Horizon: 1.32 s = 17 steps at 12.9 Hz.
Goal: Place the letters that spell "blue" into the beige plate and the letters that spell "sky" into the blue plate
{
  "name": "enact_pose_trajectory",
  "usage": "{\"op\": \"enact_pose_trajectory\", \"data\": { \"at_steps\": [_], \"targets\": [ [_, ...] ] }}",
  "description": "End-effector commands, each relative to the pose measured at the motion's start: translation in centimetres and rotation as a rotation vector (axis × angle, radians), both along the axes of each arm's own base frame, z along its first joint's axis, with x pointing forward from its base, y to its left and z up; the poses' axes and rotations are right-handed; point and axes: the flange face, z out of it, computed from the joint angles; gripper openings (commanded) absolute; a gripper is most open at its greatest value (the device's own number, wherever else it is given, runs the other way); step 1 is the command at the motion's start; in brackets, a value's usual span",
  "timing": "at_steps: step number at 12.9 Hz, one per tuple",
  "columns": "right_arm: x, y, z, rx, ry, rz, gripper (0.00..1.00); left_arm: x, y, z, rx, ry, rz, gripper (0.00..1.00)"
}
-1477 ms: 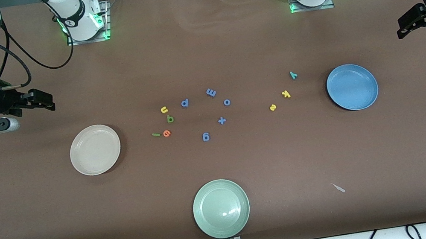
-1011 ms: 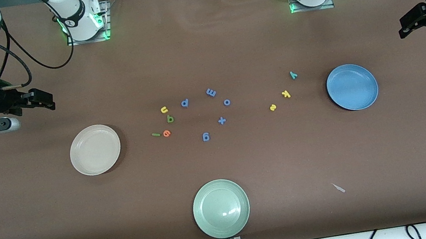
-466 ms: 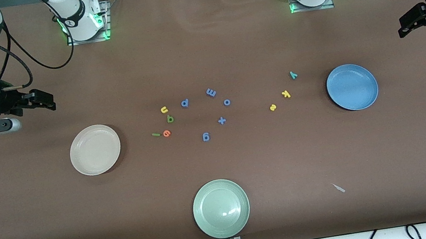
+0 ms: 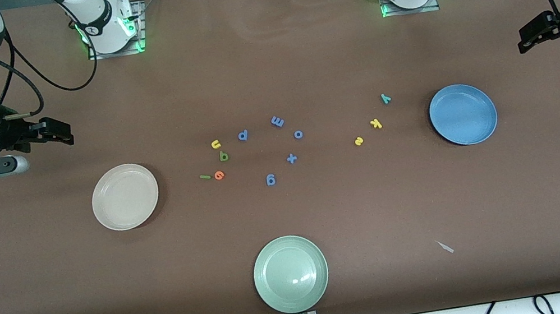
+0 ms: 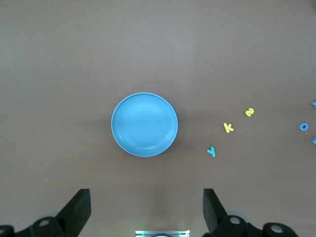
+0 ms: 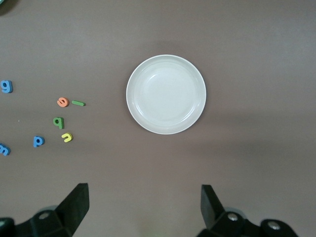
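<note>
The right gripper is held high over the bare table at the right arm's end, above the beige plate. Its fingers are spread wide and nothing is held between them. The left gripper is held over the left arm's end of the table, above the blue plate. Its fingers are also spread wide and empty. Both wrists are pointed down at the table.

Both plates are seen empty. Between them the small foam letters are scattered. Toward the beige plate a group of four is found: the yellow u, the olive b just beside it at about 5 o'clock, the orange e nearer to the front camera, and the thin green l just beside the e. Toward the blue plate three letters are laid in a slanted row: the teal y, the yellow k at about 7 o'clock from it, and the yellow s.

In the middle the blue letters are spread; p, m, o and g can be read, and a plus sign. A pale green plate is placed at the table edge nearest the front camera. No brand name can be read anywhere.
</note>
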Motion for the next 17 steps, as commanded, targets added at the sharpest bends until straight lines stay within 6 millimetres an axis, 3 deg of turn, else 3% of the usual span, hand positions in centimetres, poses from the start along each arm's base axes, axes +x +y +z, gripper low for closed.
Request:
{"op": "enact_pose_trajectory", "data": {
  "at_steps": [1, 10, 15, 17],
  "targets": [
    [0.0, -0.1, 0.4, -0.01, 0.006, 0.02, 1.0, -0.3, 0.0, 0.2, 0.022, 0.028, -0.016, 1.0],
    [0.0, 0.0, 0.4, -0.01, 0.006, 0.021, 1.0, 0.1, -0.4, 0.0, 0.027, 0.019, -0.016, 1.0],
    [0.0, 0.0, 0.4, -0.01, 0.006, 0.021, 1.0, 1.4, -2.7, -2.2, 0.034, 0.024, 0.026, 1.0],
    [0.0, 0.0, 0.4, -0.01, 0.006, 0.021, 1.0, 1.5, -2.5, -2.4, 0.033, 0.027, 0.03, 0.99]
  ]
}}
